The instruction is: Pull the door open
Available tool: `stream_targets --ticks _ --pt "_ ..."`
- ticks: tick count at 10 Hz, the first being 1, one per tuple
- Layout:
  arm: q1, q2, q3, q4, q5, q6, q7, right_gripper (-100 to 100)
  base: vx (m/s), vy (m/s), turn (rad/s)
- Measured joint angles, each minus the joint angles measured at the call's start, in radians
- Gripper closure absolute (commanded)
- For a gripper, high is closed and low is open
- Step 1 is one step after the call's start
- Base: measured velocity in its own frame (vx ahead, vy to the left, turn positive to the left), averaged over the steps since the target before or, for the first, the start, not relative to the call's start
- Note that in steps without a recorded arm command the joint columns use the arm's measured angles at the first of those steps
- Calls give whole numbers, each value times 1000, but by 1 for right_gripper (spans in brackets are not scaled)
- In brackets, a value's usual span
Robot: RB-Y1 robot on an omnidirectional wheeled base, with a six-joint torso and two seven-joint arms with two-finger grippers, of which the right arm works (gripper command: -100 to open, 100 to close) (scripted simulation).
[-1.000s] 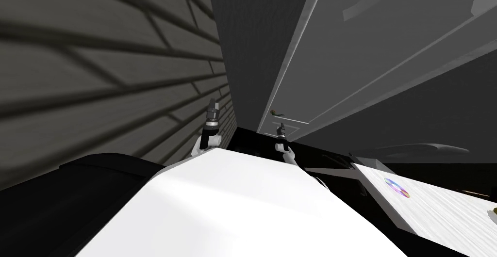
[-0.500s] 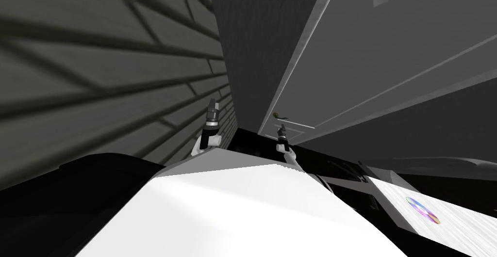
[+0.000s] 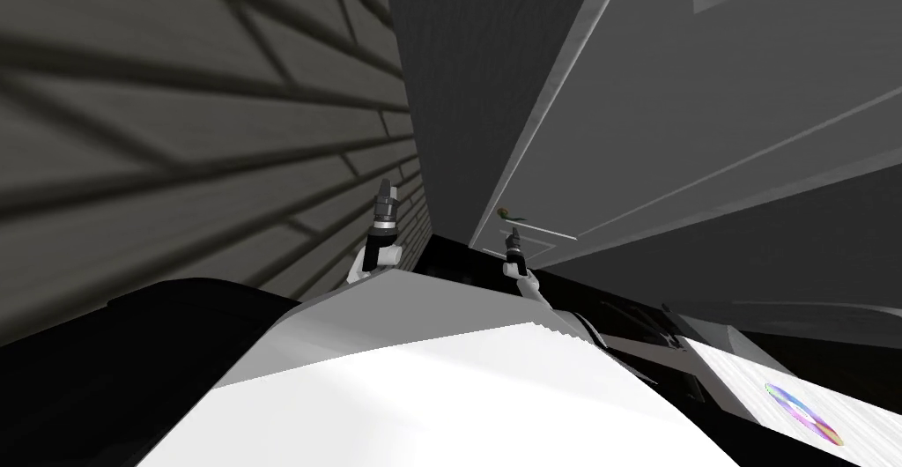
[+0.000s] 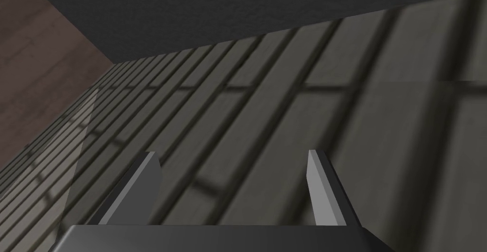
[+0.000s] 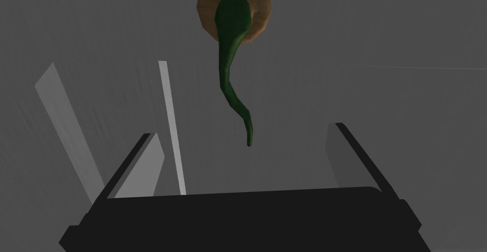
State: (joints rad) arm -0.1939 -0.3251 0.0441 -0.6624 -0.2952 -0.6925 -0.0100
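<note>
Head view: the right gripper [image 3: 511, 236] is hovering just below the grey door's [image 3: 705, 109] handle [image 3: 506, 214], the left gripper [image 3: 386, 190] raised alongside. Left wrist view: its fingers [image 4: 323, 187] are standing released. Right wrist view: fingers [image 5: 142, 163] are gaping, the green handle's tip hanging between them, touching neither.

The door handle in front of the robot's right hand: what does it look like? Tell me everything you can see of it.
The door handle is a slim, dark green lever, curved and tapering to a point. It springs from a round tan plate fixed on the flat grey door. Its material does not plainly show. In the right wrist view its tip lines up with the gap of the right hand, whose open fingers stand to either side without touching it.
</note>
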Motion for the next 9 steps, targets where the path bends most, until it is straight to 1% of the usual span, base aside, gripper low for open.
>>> stream_targets --ticks 2,3,4,6,8,9 --pt "3 -2 -3 -1 -1 0 0 -100 179 -12 39" --pt "0 -4 -5 6 -2 -2 -1 -100 174 -47 45" --pt "-9 -6 -6 27 -3 -12 -5 -100 185 -62 65" --pt "-3 -11 -14 29 -6 -16 -7 -100 221 -29 59" --pt "9 -16 -23 12 -10 -8 -5 -100 194 -38 59" --pt "5 -19 -25 22 -10 -11 -7 -100 84 -18 14"
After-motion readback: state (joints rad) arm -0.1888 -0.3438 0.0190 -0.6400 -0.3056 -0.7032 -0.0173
